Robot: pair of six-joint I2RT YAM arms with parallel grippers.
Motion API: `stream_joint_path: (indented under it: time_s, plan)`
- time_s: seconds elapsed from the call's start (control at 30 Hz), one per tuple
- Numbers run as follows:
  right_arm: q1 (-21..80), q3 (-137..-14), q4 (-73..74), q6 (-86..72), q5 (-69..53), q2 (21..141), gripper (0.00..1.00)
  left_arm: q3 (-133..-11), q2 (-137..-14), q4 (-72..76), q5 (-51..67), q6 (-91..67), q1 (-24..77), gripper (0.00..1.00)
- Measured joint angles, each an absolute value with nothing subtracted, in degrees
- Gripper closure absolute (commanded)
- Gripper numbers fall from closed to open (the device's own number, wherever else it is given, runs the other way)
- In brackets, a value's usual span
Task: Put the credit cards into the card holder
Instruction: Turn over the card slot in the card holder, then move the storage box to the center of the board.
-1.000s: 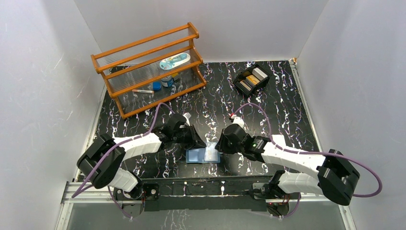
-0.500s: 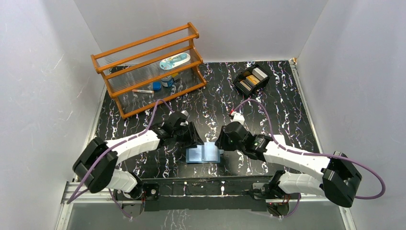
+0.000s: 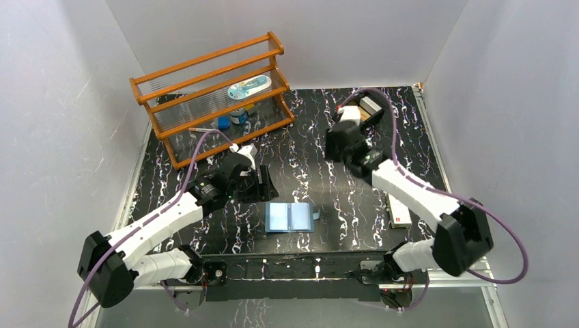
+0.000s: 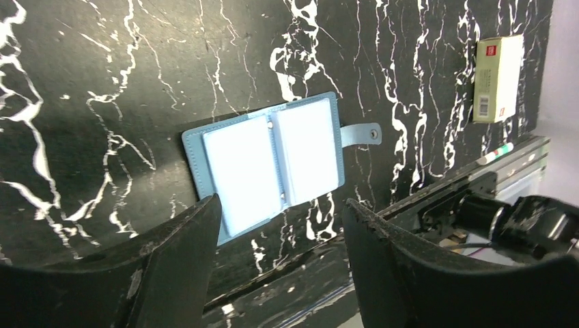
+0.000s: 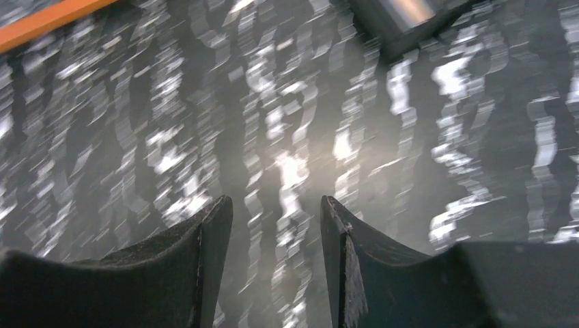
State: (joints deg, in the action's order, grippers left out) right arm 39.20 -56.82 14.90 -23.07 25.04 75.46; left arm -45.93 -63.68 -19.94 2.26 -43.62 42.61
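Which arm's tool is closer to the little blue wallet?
Left. The left tool hangs just behind the card holder; the right tool is far back, near the black tray.

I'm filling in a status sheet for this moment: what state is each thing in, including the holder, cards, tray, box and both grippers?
Card holder, open flat on the table, snap tab unfastened.
Cards, in the tray, partly hidden.
Tray, upright, holding cards.
Box, lying flat.
Left gripper, open, empty, above the table by the holder.
Right gripper, open, empty, near the tray.
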Motion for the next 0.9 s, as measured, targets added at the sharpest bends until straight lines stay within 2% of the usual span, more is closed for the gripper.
stream_joint_path:
  time_s: [0.2,0.37,0.67,0.9]
  plan:
    - [21.6,-67.7,14.6,-11.4,24.5,89.0,0.40,-46.9,-59.9,-24.1,0.1,-37.5,42.6,0.36]
    - [14.5,-81.1,15.2,-4.5,24.8,102.6,0.41,-46.9,-58.1,-27.2,-1.1,-35.0,42.6,0.36]
    - [10.3,-104.4,16.3,16.2,26.5,123.5,0.43,-43.5,-53.0,-30.2,-2.8,-33.3,42.6,0.34]
    - [10.6,-110.6,18.8,23.9,25.2,131.8,0.46,-43.5,-53.1,-30.2,-3.2,-33.0,42.6,0.34]
